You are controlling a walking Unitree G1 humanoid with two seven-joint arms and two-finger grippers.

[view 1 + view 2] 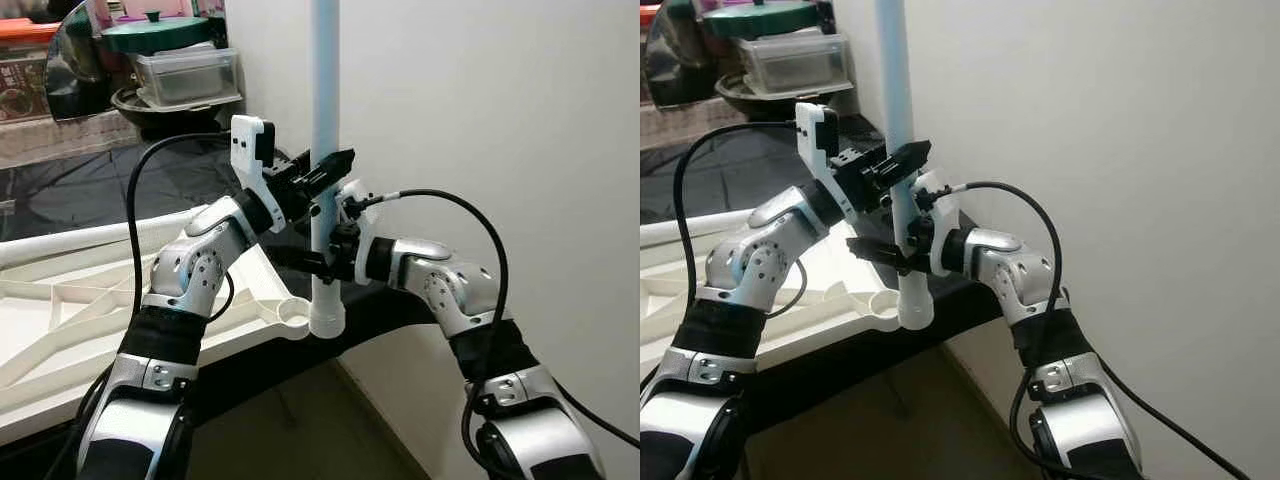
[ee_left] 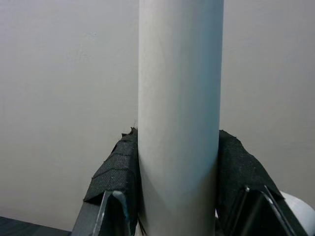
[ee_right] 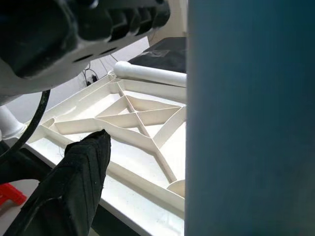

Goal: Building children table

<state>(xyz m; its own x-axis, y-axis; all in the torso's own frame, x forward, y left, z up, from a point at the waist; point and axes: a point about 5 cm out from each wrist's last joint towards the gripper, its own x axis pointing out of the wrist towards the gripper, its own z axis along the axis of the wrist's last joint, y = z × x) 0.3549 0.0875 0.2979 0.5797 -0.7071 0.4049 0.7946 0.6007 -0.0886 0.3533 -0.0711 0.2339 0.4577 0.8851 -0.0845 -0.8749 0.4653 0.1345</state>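
Arms: two silver arms rise from the near edge of the head views and meet at a pale upright table leg by the white wall.
Left gripper: reaches in from the left and is clamped around the leg, above the other gripper; its wrist view shows a padded black finger pressed on each side of the tube.
Right gripper: comes in from the right, lower on the leg; I cannot tell whether it grips the tube or merely sits beside it.
Right wrist view: the leg is a wide blurred band close to the lens, and one black finger stands clear of it, over the tabletop.
Table leg: vertical, its lower end hanging just beside the round socket at the near right corner of the tabletop.
Tabletop: white, upside down, ribs facing up, lying on a black surface to the left; the right wrist view shows the ribs crossing in an X, plus another white leg lying along its far edge.
Far left: plastic container and a green lid stacked on a counter.
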